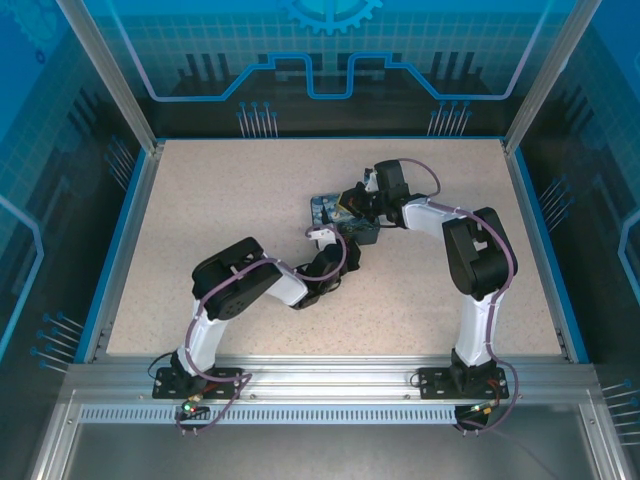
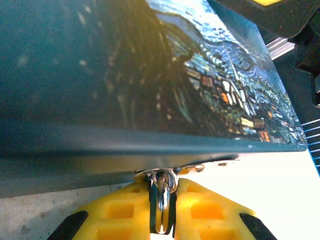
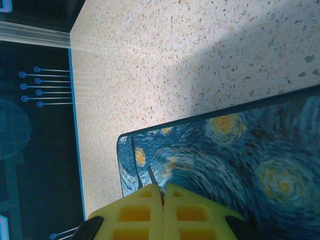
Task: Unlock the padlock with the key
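The padlock [image 2: 163,200], with its silvery shackle, hangs from the clasp on the front edge of the Starry-Night tin [image 2: 125,75]. My left gripper [image 2: 162,189] is shut on it, and the yellow fingers [image 2: 120,210] press it from both sides. My right gripper [image 3: 163,192] hovers over the tin's lid [image 3: 240,160], shut on the key [image 3: 152,176], whose thin dark tip pokes out past the fingertips. In the top view the left gripper [image 1: 322,238] is at the tin's [image 1: 322,208] near side and the right gripper [image 1: 352,207] is above it.
The tin stands a little behind the middle of the speckled table [image 1: 200,220]. Blue-lit walls and metal posts [image 1: 110,80] enclose the table. Both arms reach inward and cross close to each other at the tin.
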Controlling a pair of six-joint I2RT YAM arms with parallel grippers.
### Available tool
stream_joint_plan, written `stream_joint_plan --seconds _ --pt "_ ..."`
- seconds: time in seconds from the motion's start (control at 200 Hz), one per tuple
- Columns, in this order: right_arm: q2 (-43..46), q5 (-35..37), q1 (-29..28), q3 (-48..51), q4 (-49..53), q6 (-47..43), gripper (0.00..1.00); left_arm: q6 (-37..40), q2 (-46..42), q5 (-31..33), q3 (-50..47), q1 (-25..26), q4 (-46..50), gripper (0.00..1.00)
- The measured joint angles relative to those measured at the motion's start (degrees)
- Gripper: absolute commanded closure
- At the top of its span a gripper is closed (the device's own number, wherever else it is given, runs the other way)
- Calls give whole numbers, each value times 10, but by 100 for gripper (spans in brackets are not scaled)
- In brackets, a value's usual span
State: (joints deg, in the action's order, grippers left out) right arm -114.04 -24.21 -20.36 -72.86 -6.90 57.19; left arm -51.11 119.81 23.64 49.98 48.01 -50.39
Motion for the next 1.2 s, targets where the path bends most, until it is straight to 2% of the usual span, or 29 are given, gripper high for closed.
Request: stream_joint_plan --seconds 0.235,0.95,1.196 --pt "0 -1 -3 0 0 0 100 -15 -23 -54 -30 -20 -11 100" --pt "2 -18 -5 -21 30 -7 100 -47 -103 -192 -116 -48 -17 100" --pt "69 -34 23 -21 38 -7 100 -66 -123 -231 -119 -60 10 100"
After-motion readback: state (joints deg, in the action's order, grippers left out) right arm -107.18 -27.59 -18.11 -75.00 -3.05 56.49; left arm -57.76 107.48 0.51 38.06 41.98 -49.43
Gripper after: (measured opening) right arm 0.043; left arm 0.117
